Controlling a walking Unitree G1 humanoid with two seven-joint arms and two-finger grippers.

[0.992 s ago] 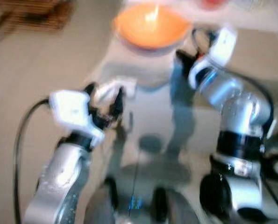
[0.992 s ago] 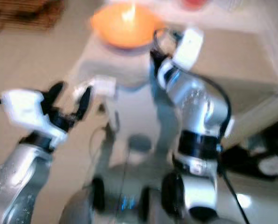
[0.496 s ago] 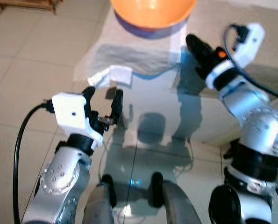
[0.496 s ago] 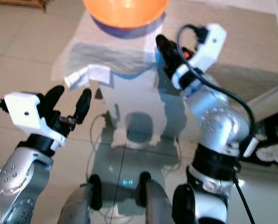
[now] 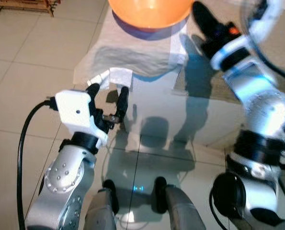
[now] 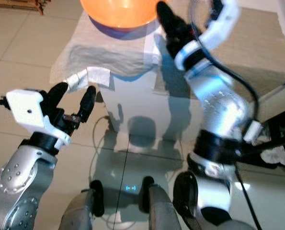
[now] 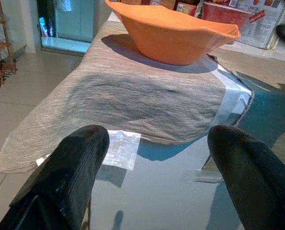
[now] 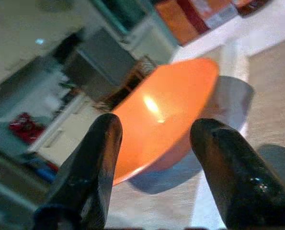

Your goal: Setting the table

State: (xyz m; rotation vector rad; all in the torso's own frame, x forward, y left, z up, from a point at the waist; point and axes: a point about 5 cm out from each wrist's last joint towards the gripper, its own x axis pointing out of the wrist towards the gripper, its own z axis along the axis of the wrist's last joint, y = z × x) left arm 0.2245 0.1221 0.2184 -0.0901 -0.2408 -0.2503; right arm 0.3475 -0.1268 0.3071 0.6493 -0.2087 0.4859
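One glass-topped table [image 5: 190, 120], bearing one grey woven cloth runner [image 7: 132, 103] whose end hangs over the table's near edge, presumably laid as a mat for the dish; one wide orange plastic bowl [image 7: 173, 33] stands on that runner, well back from the near edge. Two silver arms: right gripper [image 8: 154, 153] is raised just beside the bowl's rim, fingers spread wide and empty, seemingly lined up to take the rim. Left gripper [image 5: 108, 103] hovers short of the runner's hanging end, fingers likewise wide apart, holding nothing.
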